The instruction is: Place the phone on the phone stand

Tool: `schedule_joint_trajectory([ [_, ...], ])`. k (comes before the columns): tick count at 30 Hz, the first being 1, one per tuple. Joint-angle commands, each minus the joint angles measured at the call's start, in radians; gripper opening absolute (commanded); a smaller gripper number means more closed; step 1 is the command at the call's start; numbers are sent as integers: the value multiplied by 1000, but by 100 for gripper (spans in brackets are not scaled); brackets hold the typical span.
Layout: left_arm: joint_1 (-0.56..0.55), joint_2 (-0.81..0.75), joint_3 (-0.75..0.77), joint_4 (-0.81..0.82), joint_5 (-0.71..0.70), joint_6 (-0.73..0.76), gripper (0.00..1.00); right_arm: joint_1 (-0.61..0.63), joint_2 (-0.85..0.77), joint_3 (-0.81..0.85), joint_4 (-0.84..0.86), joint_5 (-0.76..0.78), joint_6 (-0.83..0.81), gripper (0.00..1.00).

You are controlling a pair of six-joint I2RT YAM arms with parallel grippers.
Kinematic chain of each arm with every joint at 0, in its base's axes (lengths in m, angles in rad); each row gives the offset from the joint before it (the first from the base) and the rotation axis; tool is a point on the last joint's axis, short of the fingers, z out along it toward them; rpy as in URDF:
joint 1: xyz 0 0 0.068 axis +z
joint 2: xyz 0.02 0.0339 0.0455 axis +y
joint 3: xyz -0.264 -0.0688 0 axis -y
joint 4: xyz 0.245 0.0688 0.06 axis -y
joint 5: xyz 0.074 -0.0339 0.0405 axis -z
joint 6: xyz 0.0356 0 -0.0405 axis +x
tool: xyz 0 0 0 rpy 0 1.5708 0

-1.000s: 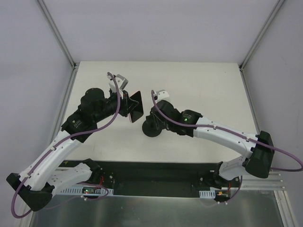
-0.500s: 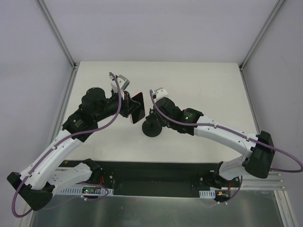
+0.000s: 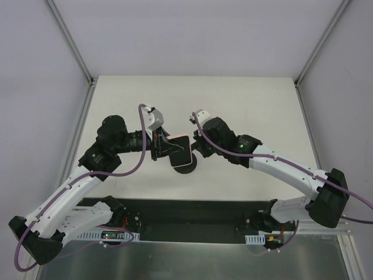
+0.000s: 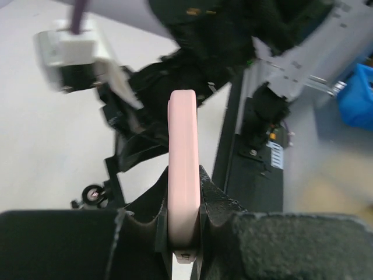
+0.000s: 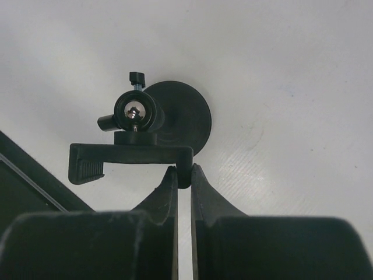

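My left gripper is shut on the phone, black screen up with a pink rim, and holds it over the phone stand. In the left wrist view the phone's pink edge stands clamped between my gripper's jaws. The top view hides most of the stand; only part of its base shows beside the phone. The right wrist view shows the stand's round disc base, ball joint and clamp bar. My right gripper is shut on the end post of that bar; in the top view it sits right of the phone.
A black rail runs along the table's near edge, between the arm bases. Metal frame posts stand at the back corners. The blurred left wrist view shows a blue box off the table.
My left gripper has swung the phone right and toward the near edge, turning it flatter, over the stand. My right gripper has closed on the stand.
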Motion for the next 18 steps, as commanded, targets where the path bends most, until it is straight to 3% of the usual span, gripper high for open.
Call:
schedule_joint_trajectory([
  [1,7,-24,-73,331,383,18,0,-23,-40,2,36,-209,-42,1],
  [3,1,11,-110,487,496,-31,0,-46,-36,6,36,-253,-36,1],
  [5,-13,94,-99,531,542,-27,0,-64,-33,8,33,-277,-35,1],
  [11,-25,230,-38,543,523,117,0,-95,-33,11,38,-354,-29,1],
  [18,-28,391,62,508,593,153,0,-98,-33,25,32,-383,-26,1],
])
